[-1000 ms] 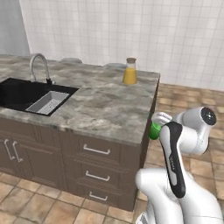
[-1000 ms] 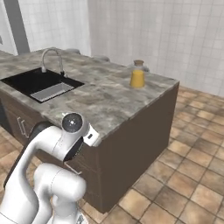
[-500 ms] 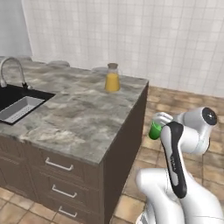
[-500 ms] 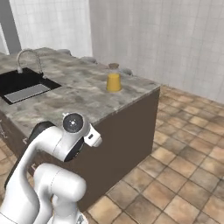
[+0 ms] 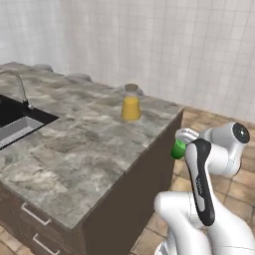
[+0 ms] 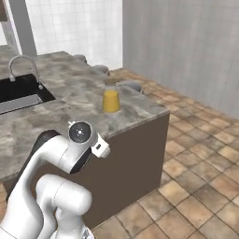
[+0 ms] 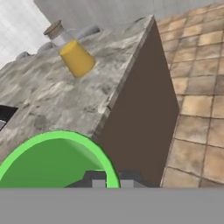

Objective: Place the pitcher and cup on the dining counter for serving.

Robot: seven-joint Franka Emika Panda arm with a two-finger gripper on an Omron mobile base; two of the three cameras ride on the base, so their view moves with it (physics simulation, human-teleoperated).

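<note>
My gripper [image 7: 113,180] is shut on the rim of the bright green cup [image 7: 52,162], whose open mouth curves across the lower left of the hand view. In the left base view the cup [image 5: 178,149] is held at the gripper [image 5: 182,143] beside the arm, off the end of the dining counter [image 5: 84,149] and about level with its top. The pitcher [image 5: 131,103], clear glass with orange juice and a cork lid, stands upright near the counter's far corner [image 6: 111,97] [image 7: 72,51]. It is well apart from the cup.
A black sink [image 5: 12,122] with a curved faucet [image 5: 20,87] lies in the counter to the left. Grey rounded stool tops [image 6: 131,86] show past the far edge. Brown tiled floor [image 6: 196,168] opens out to the right of the counter's dark end panel [image 7: 144,113].
The sink has slid left in both base views as the base drove right along the counter; the pitcher and counter end now look nearer. The arm still holds the cup as before.
</note>
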